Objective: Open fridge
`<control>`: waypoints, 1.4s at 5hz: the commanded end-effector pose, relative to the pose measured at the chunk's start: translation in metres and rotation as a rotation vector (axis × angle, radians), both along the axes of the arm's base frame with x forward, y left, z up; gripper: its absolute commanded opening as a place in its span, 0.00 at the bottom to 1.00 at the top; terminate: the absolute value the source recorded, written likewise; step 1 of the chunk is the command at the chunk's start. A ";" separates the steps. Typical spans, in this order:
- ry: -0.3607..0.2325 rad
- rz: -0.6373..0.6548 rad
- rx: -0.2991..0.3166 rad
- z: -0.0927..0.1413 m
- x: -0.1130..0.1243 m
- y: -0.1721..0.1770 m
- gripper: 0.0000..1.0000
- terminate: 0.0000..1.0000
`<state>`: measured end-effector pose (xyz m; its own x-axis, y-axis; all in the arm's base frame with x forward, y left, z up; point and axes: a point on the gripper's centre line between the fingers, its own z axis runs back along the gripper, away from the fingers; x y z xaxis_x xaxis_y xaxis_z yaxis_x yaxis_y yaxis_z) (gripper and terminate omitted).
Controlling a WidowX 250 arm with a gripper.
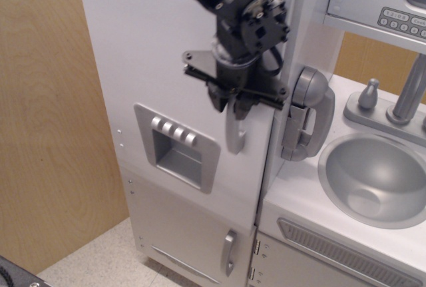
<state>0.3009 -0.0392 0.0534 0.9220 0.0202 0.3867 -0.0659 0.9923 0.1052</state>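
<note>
The fridge (pixel 166 67) stood upright, its long axis vertical, with the large door facing the camera and slightly to the left. The door's right edge, on the handle side, showed a narrow dark gap against the cabinet frame — the door appeared to stand slightly ajar there. The vertical silver bar handle (pixel 234 130) ran parallel to that edge; only its lower end showed below the tool.

The tool (pixel 229 104) pointed downward from the black wrist (pixel 246 24) and sat directly over the upper part of the handle. Its fingers (pixel 217 98) were drawn close together on either side of the bar and looked clamped on it, though the contact faces themselves were hidden behind the fingers.

Below and to the left of the tool lay the recessed grey dispenser panel (pixel 178 155), with a row of buttons (pixel 172 132) along its top; its recess held nothing visible. Well below the tool was the smaller lower door (pixel 190 234), with its short silver handle (pixel 229 252).

To the right of the tool, a grey toy telephone (pixel 307 114) hung on the side panel. Farther right, the sink basin (pixel 373 180) — nothing visible inside — sat in the counter beside a faucet (pixel 407 94), above a grey vent (pixel 346 254).
</note>
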 end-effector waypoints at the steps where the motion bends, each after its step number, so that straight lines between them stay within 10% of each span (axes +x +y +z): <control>1: 0.006 -0.101 0.007 0.021 -0.047 0.002 0.00 0.00; 2: 0.056 -0.137 0.020 0.019 -0.067 0.010 1.00 0.00; 5: 0.202 -0.231 -0.037 0.016 -0.089 -0.043 1.00 0.00; 7: 0.196 -0.178 -0.082 0.009 -0.040 -0.086 1.00 0.00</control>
<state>0.2537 -0.1238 0.0445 0.9787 -0.1261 0.1617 0.1220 0.9919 0.0353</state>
